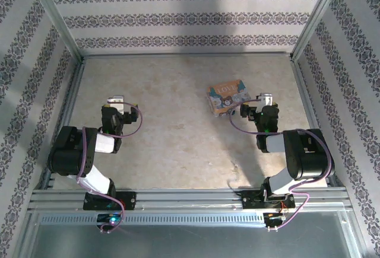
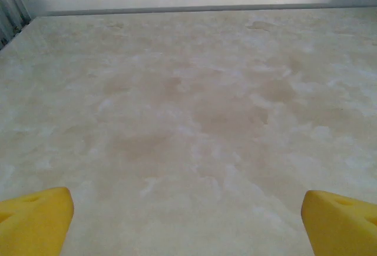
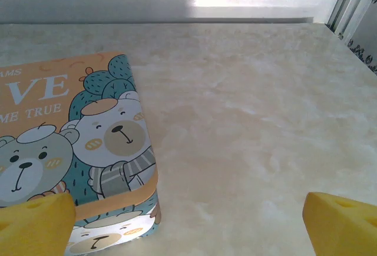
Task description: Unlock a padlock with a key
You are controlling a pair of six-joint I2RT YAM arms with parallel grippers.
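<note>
Closest in, a ribbed aluminium rail [image 1: 190,198] runs along the near edge with both black arm bases bolted to it and thin purple cables [image 1: 138,121] looping off the arms. The left fingers [image 2: 35,218] are chunky matte yellow wedges, spread wide to the corners of the left wrist view with nothing between them but bare surface [image 2: 194,109]. Same with the right fingers [image 3: 339,223]: wide apart, holding nothing. The left-hand one sits just beside the near corner of the box [image 3: 70,144].

The box is a flat rectangle with rounded corners and teal sides printed with bears. Its glossy printed lid has cartoon bears, teal cactus shapes and white lettering, and it lies flat.

The surface is a smooth, mottled beige, kind of marble-looking, with a soft sheen. As for the padlock, I honestly can't tell where it is. There's a tiny dark speck [image 1: 236,164] on the surface near the right arm's elbow, too small to make out.

Farther back, striped damask wallpaper [image 1: 178,18] in grey and white covers the back and side walls, with metal posts in the corners.
</note>
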